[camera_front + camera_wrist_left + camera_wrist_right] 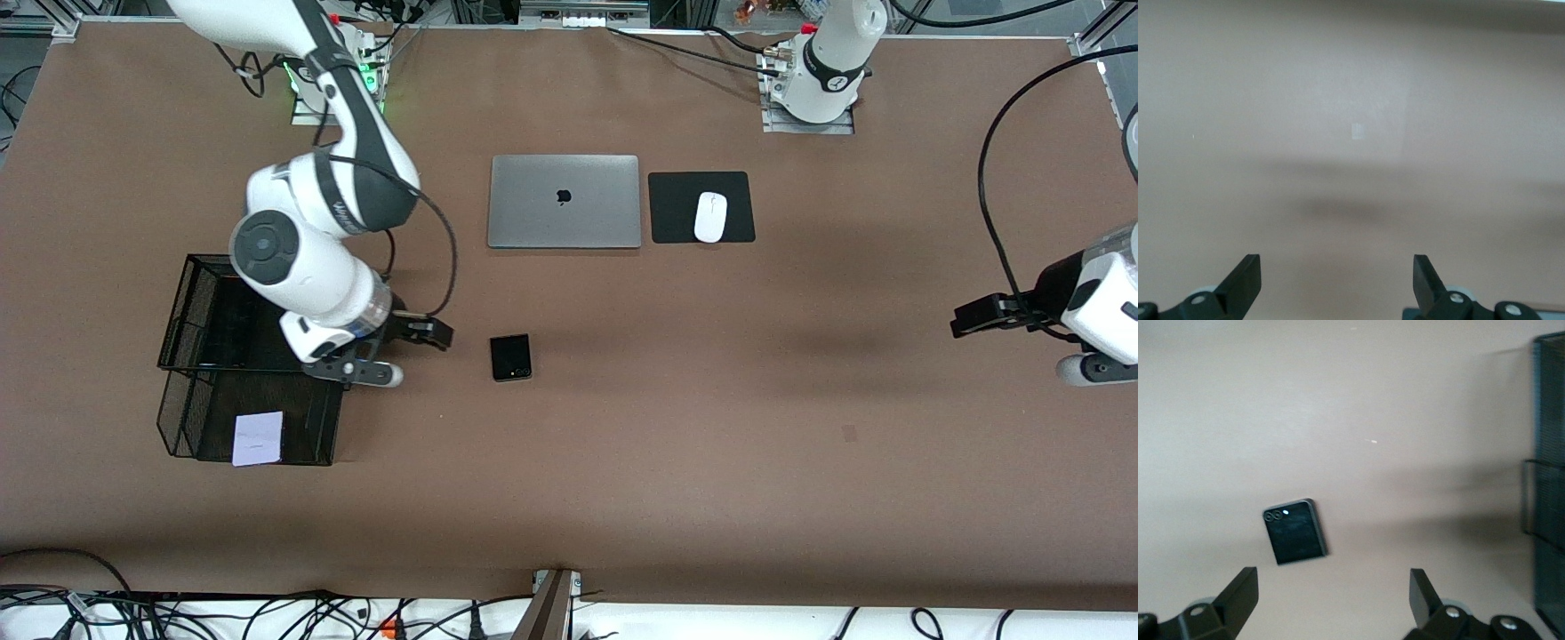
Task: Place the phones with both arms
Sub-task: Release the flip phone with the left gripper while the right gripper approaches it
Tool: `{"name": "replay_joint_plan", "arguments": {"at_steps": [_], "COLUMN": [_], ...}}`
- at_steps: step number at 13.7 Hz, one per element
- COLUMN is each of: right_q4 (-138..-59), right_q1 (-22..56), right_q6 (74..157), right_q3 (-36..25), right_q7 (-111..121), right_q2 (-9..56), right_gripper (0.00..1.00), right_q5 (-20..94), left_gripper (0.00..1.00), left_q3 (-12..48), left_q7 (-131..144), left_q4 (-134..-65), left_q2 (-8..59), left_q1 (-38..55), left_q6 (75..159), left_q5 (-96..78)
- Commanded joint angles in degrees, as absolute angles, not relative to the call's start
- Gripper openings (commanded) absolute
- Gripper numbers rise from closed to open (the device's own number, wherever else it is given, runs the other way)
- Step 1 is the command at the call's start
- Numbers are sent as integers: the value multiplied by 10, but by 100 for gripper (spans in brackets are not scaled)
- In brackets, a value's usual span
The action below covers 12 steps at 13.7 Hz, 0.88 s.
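No legible text; only sign is Apple logo on laptop (564, 201) lid.

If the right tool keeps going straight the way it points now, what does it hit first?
Probably bare table close to the small black folded phone; the open right tool points down with nothing else in its line, though depth is uncertain.

High front camera faces the arms; wrist cameras look down at the table (676, 427).

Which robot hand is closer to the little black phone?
Right. The right gripper hangs open beside the little black phone, by the mesh tray. The left gripper waits open at the table's other end.
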<state>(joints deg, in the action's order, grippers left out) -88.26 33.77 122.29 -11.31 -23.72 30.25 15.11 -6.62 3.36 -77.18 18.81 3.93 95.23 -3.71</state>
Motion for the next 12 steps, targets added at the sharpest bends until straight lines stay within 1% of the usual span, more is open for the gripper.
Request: {"name": "replay_joint_plan", "arguments": {"at_steps": [1, 2, 4, 7, 9, 12], "right_q4": [-845, -835, -824, -817, -817, -819], "right_q1": [364, 368, 384, 406, 418, 424], "right_q6": [1265, 1281, 1316, 1356, 1369, 1369], "right_q3": [-113, -113, -113, -114, -113, -113], "right_q7": [-240, -261, -293, -281, -272, -270], "right_q2": [358, 375, 407, 452, 467, 478], "right_gripper": [99, 97, 98, 99, 99, 99], "right_q5": [164, 165, 164, 148, 114, 84], "left_gripper": [100, 100, 100, 100, 100, 100], "left_q3": [-60, -58, -55, -55, -55, -47], "left_q7": [14, 14, 13, 2, 2, 9], "left_q4": [-914, -918, -923, -913, -908, -872], "left_q2": [114, 114, 115, 120, 117, 118], "left_q1": [40, 40, 40, 41, 44, 47], "left_q6": [1041, 1041, 1034, 1034, 1037, 1035], "left_q5": [-33, -16, -4, -9, -11, -11]}}
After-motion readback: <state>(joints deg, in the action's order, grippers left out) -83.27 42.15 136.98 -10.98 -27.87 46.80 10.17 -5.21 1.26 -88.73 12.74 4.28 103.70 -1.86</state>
